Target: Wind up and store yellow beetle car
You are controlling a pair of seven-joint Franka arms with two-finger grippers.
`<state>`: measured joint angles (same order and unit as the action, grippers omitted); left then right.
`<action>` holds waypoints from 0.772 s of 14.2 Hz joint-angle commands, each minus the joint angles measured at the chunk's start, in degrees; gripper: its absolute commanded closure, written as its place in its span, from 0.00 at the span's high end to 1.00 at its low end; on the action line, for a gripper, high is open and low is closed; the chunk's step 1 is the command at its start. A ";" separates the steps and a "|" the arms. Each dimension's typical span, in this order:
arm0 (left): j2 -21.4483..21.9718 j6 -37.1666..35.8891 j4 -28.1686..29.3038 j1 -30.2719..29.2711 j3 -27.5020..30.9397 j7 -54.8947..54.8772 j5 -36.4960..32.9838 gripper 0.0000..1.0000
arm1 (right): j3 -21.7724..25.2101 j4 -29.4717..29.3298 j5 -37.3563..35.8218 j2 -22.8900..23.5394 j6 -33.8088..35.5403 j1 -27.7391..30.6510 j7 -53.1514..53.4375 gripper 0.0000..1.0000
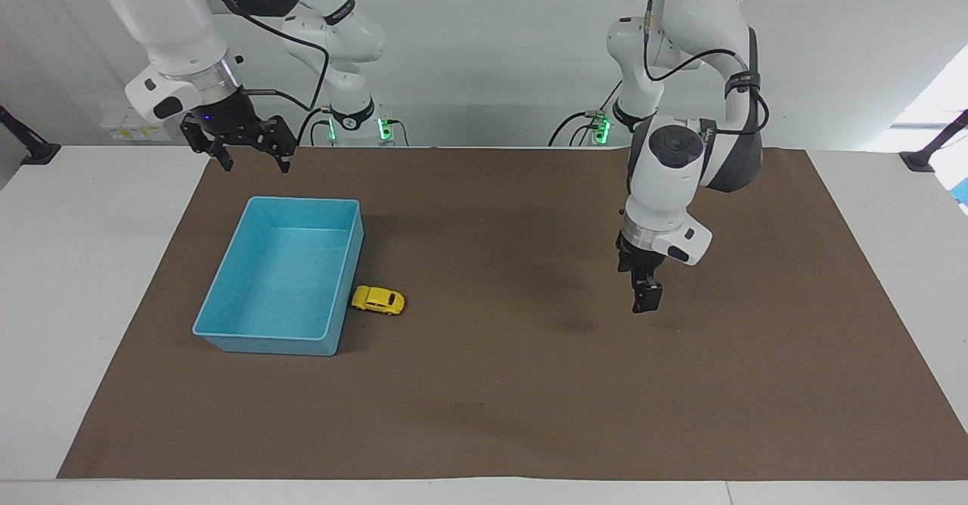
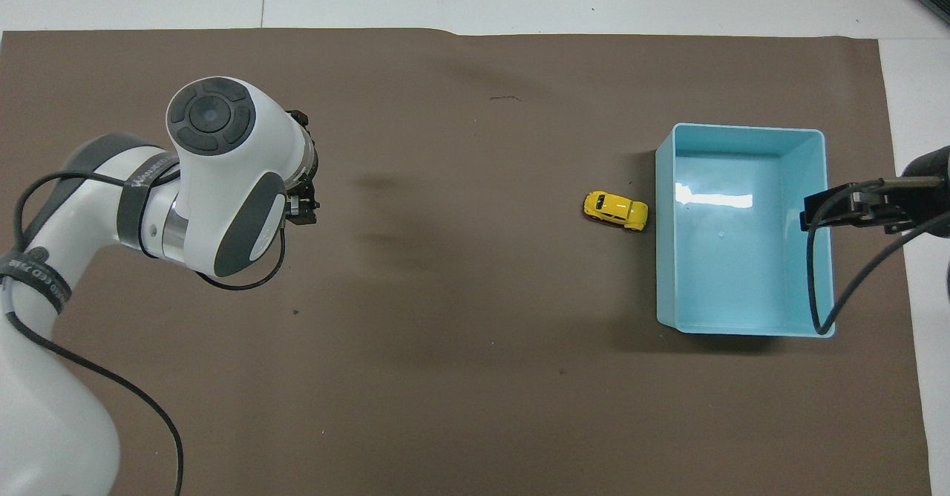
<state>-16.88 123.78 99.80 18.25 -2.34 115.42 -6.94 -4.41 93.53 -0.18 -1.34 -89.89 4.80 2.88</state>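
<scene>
The yellow beetle car [image 1: 377, 300] stands on its wheels on the brown mat [image 1: 484, 384], right beside the outer wall of the blue bin [image 1: 227, 286] on the side toward the left arm's end. It also shows in the overhead view [image 2: 614, 210] close by the bin [image 2: 742, 325]. Whether it touches the wall I cannot tell. My left gripper [image 1: 641, 293] hangs open and empty above the mat, well away from the car, and shows in the overhead view [image 2: 303, 208]. My right gripper [image 1: 253, 159] is open and empty, raised by the bin's side away from the car.
The bin is empty inside. The mat covers most of the white table [image 1: 91, 263]. The right arm's cable [image 2: 816, 281] hangs over the bin's rim in the overhead view.
</scene>
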 commanded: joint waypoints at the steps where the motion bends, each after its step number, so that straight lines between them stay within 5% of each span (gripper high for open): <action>1: 3.34 -3.18 -1.18 -0.85 0.67 -4.03 -0.71 1.00 | -0.42 0.43 0.18 -0.59 0.06 0.65 0.55 1.00; 11: 11.43 -6.27 -1.98 -4.27 0.85 -43.04 2.11 1.00 | -0.42 0.43 0.09 -0.59 0.06 0.56 0.55 1.00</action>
<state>-6.79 118.52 97.39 15.15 -1.28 80.19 -5.76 -4.41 93.53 -0.18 -1.34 -89.89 4.80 2.88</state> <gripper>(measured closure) 0.000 0.000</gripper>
